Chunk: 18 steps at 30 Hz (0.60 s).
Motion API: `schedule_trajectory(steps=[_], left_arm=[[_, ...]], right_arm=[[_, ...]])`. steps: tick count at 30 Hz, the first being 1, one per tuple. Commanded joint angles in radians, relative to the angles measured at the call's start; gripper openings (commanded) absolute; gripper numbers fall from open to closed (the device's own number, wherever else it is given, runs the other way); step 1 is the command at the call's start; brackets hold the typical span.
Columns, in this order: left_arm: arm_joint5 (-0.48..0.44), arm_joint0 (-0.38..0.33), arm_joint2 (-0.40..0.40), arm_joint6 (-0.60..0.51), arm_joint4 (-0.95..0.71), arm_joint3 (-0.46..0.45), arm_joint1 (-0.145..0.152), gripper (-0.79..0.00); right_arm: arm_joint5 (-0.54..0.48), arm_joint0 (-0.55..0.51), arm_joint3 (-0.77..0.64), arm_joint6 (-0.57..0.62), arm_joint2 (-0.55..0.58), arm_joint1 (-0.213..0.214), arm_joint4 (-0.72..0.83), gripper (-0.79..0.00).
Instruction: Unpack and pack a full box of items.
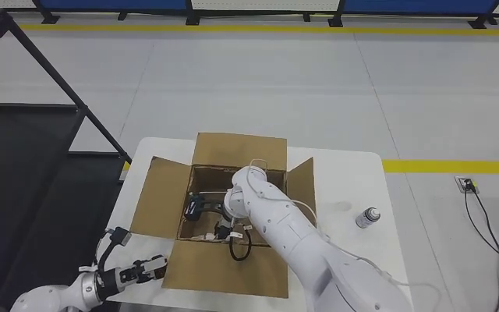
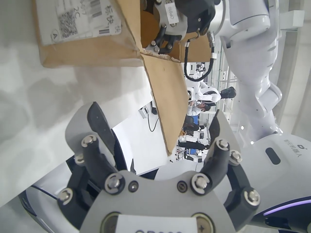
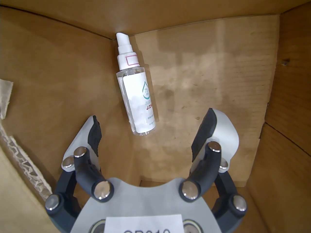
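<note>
An open cardboard box (image 1: 168,195) stands on the white table (image 1: 343,187), its four flaps spread out. My right arm is down inside it. In the right wrist view a clear spray bottle (image 3: 136,90) with a white cap and label lies flat on the box floor (image 3: 206,73) near a corner. My right gripper (image 3: 151,129) is open just above the bottle's base, with nothing between its fingers. My left gripper (image 2: 158,124) is open and empty off the box's near left corner (image 2: 143,52), also seen in the top view as the left gripper (image 1: 160,265) by the table edge.
A small silver can (image 1: 367,218) stands upright on the table to the right of the box. A black frame (image 1: 70,93) and dark panel lie off the table's left side. The box walls (image 3: 286,86) close in around my right gripper.
</note>
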Motion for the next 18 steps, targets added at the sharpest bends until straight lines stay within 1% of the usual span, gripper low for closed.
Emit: schedule_trajectory(steps=[1,12,15,18], left_arm=[[0.000,0.000,-0.006,0.003,-0.014,0.005,0.001,0.000],[-0.035,0.015,-0.067,0.040,-0.135,0.038,0.003,0.000],[-0.053,0.024,-0.090,0.049,-0.160,0.042,0.004,0.000],[-0.066,0.034,-0.119,0.054,-0.198,0.044,0.005,0.000]], right_arm=[[0.001,-0.003,0.004,-0.004,-0.001,-0.003,-0.002,0.000],[0.051,-0.037,0.035,-0.053,-0.009,-0.015,-0.031,0.000],[0.050,-0.034,0.041,-0.056,-0.006,-0.015,-0.029,0.000],[0.030,-0.027,0.043,-0.032,0.006,-0.016,-0.005,0.000]])
